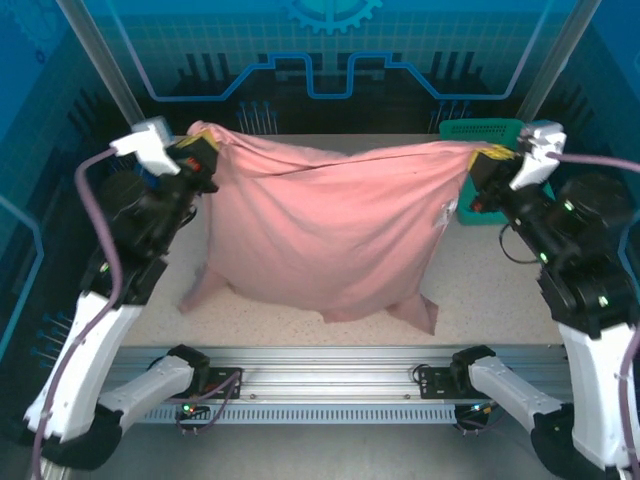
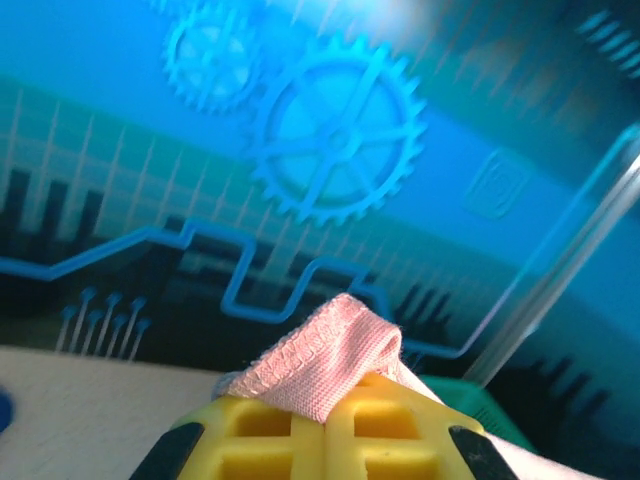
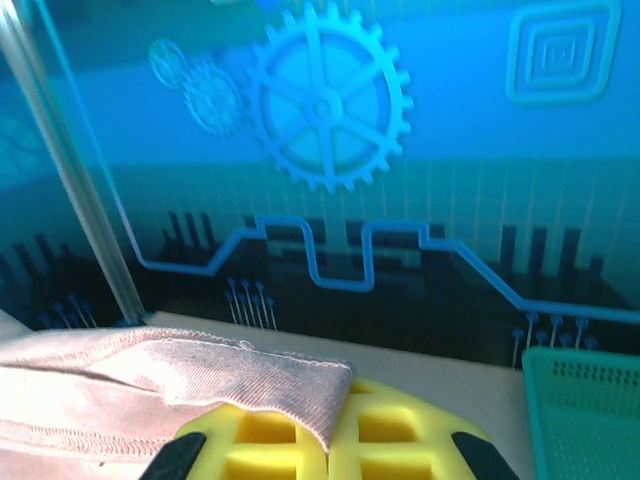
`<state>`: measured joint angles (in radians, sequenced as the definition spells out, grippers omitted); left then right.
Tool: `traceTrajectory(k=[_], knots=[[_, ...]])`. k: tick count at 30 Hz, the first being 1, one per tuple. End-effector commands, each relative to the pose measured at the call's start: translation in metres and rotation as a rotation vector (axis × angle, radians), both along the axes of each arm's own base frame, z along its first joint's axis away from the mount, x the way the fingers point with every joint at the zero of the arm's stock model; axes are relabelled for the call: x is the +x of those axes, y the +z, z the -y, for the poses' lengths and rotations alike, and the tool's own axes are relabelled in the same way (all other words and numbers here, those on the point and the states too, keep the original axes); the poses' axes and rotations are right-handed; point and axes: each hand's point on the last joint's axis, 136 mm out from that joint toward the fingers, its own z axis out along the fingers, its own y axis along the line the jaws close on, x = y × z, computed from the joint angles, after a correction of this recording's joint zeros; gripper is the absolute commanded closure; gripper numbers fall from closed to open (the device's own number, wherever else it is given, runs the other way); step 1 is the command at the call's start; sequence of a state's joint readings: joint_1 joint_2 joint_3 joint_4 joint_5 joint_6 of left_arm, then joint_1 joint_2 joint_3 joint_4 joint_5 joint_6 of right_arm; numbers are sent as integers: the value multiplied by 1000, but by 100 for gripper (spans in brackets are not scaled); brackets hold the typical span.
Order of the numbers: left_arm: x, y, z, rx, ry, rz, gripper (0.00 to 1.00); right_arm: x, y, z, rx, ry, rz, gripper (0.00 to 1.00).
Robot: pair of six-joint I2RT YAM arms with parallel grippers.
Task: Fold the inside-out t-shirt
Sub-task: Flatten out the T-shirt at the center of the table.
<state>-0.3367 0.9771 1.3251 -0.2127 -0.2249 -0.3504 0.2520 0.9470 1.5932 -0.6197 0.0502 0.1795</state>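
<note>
The inside-out t-shirt (image 1: 320, 235) hangs like a curtain between the two arms, its upper edge pulled nearly taut above the desk (image 1: 500, 290). Its lower part sags down to the surface, where two loose flaps (probably the sleeves) trail at the near left and near right.

The left tool (image 1: 195, 155) is clamped on the shirt's far-left corner. In the left wrist view a fold of stitched pink hem (image 2: 330, 355) sticks up from between its yellow pads (image 2: 270, 430), which are pressed together on the cloth. The right tool (image 1: 490, 165) is likewise closed on the opposite corner, with a band of hem (image 3: 180, 370) running off to the left from its pads (image 3: 400, 440). A small white tag (image 1: 447, 212) shows on the outside near the right edge. A teal basket (image 1: 480, 130) stands just behind the right tool.

This looks like the spreading step: the shirt is held up by one edge to open it out, and no fold has been made yet. The next move calls for both arms to work together, keeping the held edge stretched while they lower and drag the shirt so that it lands flat on the desk. The trailing flaps could bunch underneath (worth watching), and the right corner should stay clear of the basket.
</note>
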Motion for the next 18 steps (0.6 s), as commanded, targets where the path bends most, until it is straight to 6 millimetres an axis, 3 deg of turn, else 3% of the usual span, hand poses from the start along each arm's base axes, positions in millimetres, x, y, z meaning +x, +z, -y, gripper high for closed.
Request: traceTrajectory(k=[1, 5, 7, 9, 12, 15, 18], knots=[[41, 7, -16, 88, 108, 1, 100, 53, 21, 13, -13, -106, 67, 100], [70, 70, -30, 79, 148, 127, 100, 97, 84, 18, 82, -109, 171, 100], [73, 107, -29, 66, 130, 200, 100, 104, 117, 16, 110, -92, 232, 100], [63, 146, -26, 62, 99, 279, 100, 101, 149, 14, 129, -70, 294, 100], [29, 198, -21, 34, 40, 401, 100, 82, 187, 9, 153, -26, 380, 100], [1, 216, -18, 18, -8, 456, 100, 66, 201, 6, 159, 6, 415, 100], [-11, 197, -12, 6, -59, 418, 100, 61, 186, 1, 132, 38, 368, 100]])
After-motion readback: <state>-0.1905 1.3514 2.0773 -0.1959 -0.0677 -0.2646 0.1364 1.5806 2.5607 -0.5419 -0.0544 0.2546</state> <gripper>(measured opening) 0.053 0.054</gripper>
